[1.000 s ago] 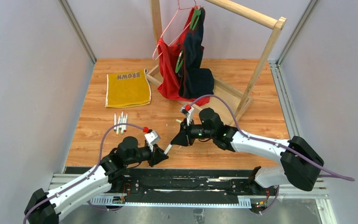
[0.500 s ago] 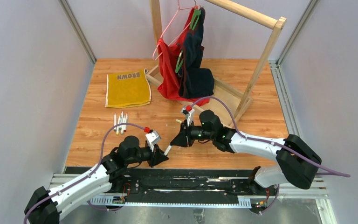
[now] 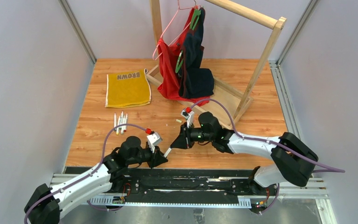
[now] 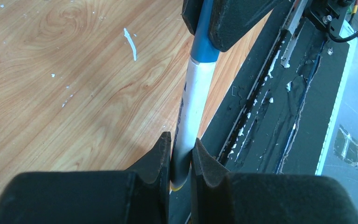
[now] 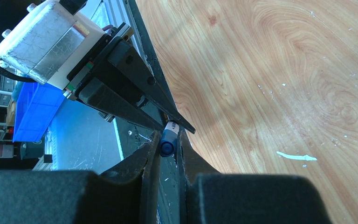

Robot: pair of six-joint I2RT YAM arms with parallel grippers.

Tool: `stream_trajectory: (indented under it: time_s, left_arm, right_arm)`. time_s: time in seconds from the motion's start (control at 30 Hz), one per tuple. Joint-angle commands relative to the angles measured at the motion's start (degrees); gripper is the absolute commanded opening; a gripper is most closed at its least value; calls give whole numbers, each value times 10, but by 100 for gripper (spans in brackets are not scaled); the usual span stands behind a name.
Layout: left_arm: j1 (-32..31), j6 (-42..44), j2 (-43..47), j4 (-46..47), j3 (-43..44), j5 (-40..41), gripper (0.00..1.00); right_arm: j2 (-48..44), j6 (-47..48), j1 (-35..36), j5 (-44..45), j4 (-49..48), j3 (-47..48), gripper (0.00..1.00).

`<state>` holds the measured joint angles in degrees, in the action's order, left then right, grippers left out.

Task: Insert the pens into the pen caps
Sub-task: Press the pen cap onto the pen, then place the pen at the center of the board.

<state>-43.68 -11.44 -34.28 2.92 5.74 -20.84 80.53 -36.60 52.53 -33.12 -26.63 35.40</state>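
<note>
Left hand (image 4: 182, 145) clamps the pen (image 4: 193, 107), right hand (image 5: 165, 148) clamps the blue cap (image 5: 168, 143); any tilt while pressing could jam them or slip the pen.

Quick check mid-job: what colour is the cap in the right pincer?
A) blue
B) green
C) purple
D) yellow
A: the right pincer is closed on a blue cap, which meets the end of the white pen gripped by the left pincer.
</note>
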Motion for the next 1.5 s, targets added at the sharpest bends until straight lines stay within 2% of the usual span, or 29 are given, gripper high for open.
stream_trajectory:
  time_s: [0.0, 0.27, 0.43, 0.9, 1.03, 1.3, 1.37, 1.47]
  left_arm:
    - [33, -24, 11, 300, 52, 141, 0]
    - [33, -27, 5, 321, 62, 135, 0]
    - [33, -15, 8, 316, 79, 133, 0]
    - [33, -10, -11, 338, 110, 124, 0]
    - [33, -10, -3, 333, 101, 98, 0]
    - [33, -10, 38, 276, 52, 49, 0]
    - [32, -2, 38, 253, 48, 40, 0]
    - [30, 4, 34, 229, 42, 34, 0]
  right_arm:
    - [34, -41, 77, -194, 142, -45, 0]
    - [50, -37, 89, -190, 133, -49, 0]
    - [71, -2, 102, -190, 194, -29, 0]
    - [87, 20, 114, -193, 248, -10, 0]
    - [64, 64, 107, -173, 319, 37, 1]
    - [-3, 167, 32, -111, 479, 182, 1]
    - [-14, 188, 17, -108, 503, 212, 5]
    - [-23, 214, -5, -107, 528, 248, 26]
